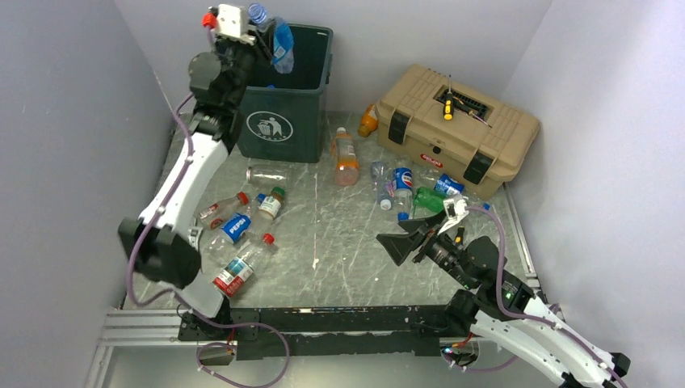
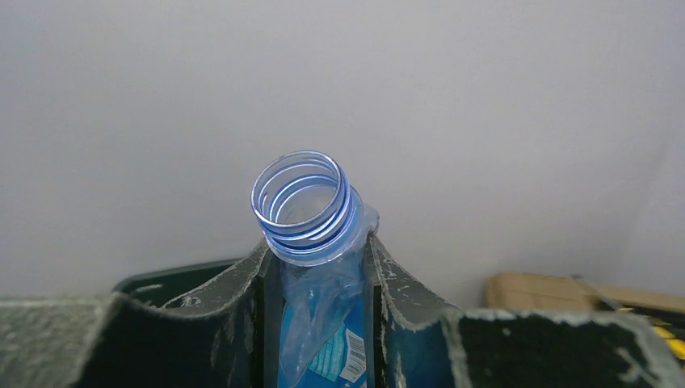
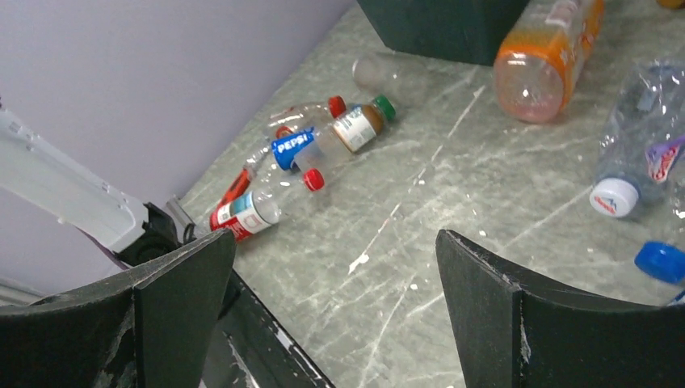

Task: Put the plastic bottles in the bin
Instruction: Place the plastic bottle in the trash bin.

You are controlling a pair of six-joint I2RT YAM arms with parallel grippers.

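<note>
Grey marble table [image 1: 339, 242] | your left gripper [image 1: 260, 39] pinches a clear bottle [image 1: 280, 42] above the far-left bin [image 1: 295, 113] | your right gripper [image 1: 413, 239] hangs spread and empty | many bottles [image 1: 346, 158] lie on the table, not yet binned

bin [image 1: 303, 113] mouth free from above on right side; left gripper [image 1: 262, 36] clamping blue bottle [image 1: 282, 44] hangs over its left rim. bare table [image 1: 323, 242] strip runs between left bottle cluster [image 1: 238, 228] and right cluster [image 1: 400, 190]; orange bottle [image 1: 346, 159] lies at its far end. toolbox [image 1: 456, 133] fills far right corner. right gripper [image 1: 408, 239], jaws wide, sits at strip's right edge. walls [image 1: 73, 121] close on both sides.
</note>
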